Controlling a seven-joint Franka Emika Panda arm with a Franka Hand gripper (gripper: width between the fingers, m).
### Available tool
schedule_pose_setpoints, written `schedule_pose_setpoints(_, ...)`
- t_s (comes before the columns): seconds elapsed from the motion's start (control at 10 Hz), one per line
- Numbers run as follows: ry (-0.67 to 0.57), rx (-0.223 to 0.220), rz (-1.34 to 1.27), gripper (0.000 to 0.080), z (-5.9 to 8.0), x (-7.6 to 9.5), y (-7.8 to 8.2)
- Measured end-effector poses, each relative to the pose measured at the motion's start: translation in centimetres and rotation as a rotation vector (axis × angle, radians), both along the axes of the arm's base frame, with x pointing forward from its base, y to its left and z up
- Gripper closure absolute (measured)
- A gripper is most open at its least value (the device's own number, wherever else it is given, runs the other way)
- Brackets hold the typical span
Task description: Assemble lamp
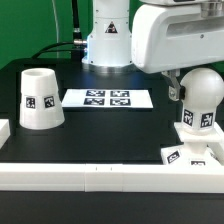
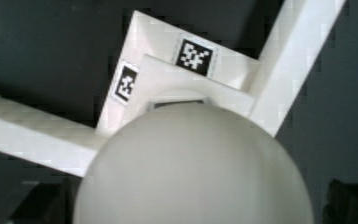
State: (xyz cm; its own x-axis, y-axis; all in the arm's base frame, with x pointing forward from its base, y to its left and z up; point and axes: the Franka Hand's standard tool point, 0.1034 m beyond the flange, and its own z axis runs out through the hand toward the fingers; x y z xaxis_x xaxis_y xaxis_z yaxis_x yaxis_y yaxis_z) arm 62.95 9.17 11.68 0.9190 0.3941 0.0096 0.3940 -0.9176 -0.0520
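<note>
Although the fingertips show only as dark blurs at the edge of the wrist view, we judge the jaws to be open around the bulb [image 1: 201, 100], spread wider than its rounded body and holding nothing. Straight beneath the jaws lies the square base [image 1: 190, 156], tucked close to the white rails [image 1: 100, 178] at the edge of the table [image 1: 110, 135]. The bulb appears to stand upright on the base, but we cannot tell whether it is fully seated. From the wrist, the bulb fills most of the picture, with the base's tagged corner showing beyond it. Well apart from the jaws, towards the exterior view's left, the shade [image 1: 40, 98] stands alone on the table, with the marker board [image 1: 108, 98] between it and the jaws. We reckon the assembly is about midway: the bulb is joined or being joined to the base, and the shade is not yet picked up and set over the bulb.
</note>
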Motion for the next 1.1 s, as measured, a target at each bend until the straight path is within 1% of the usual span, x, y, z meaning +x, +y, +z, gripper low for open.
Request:
schedule_pose_setpoints(0.4, -0.013, 0.002, 0.281, 0.0101, -0.12, -0.02, -0.18)
schedule_pose_setpoints(0.5, -0.023, -0.022, 0.423, 0.0101, -0.08, 0.1, -0.2)
schedule_pose_setpoints(0.6, -0.033, -0.042, 0.567, 0.0101, -0.03, 0.19, 0.13)
schedule_pose_setpoints(0.7, -0.033, -0.044, 0.63, 0.0101, -0.11, 0.1, 0.52)
schedule_pose_setpoints(0.9, -0.033, -0.047, 0.809, 0.0101, -0.14, 0.09, 0.53)
schedule_pose_setpoints(1.1, -0.037, -0.066, 0.996, 0.0101, -0.14, 0.22, 0.58)
